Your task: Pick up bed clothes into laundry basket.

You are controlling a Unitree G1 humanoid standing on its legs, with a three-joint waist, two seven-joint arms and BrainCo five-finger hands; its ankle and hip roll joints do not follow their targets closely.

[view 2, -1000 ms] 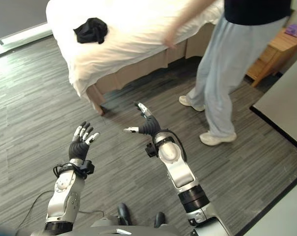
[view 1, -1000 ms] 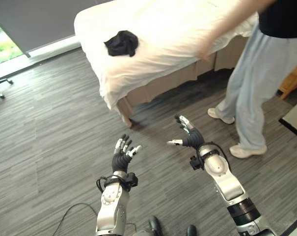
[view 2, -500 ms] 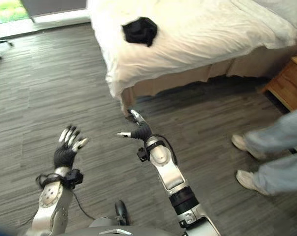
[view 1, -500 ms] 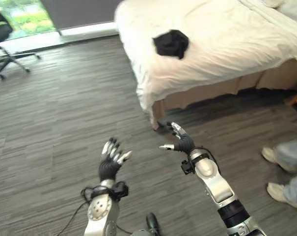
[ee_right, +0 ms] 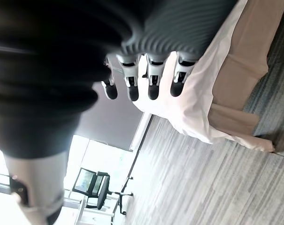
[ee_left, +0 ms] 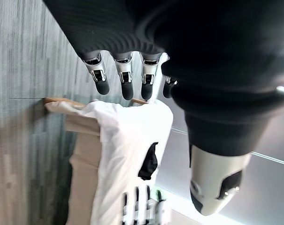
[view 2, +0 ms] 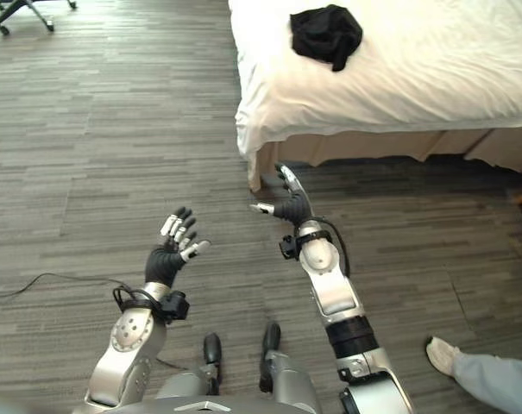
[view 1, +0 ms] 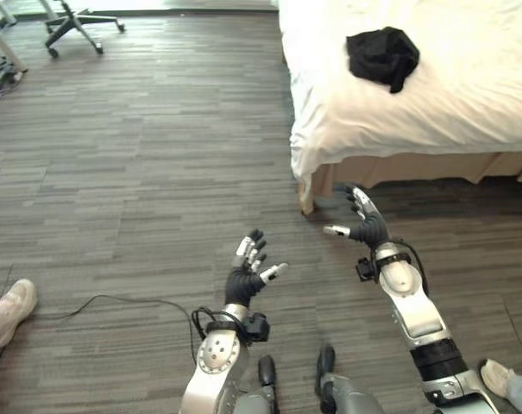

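Black garment [view 1: 381, 55]: one crumpled heap on the white bed [view 1: 468, 103] near its foot corner, well apart from both hands; judged light, soft and limp, likely to sag and trail, so best gathered by bunching the raised middle of the heap. Left hand [view 1: 246, 274] and right hand [view 1: 364, 226]: both raised over the floor [view 1: 140, 172], fingers spread, holding nothing.

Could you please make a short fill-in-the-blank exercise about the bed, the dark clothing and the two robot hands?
1. The black garment lies on the white ____.
2. Both the left hand and the right hand hold ____.
3. The floor under the hands is made of grey ____.
4. The hand nearer the bed corner is the ____ one.

Missing words: bed; nothing; planks; right
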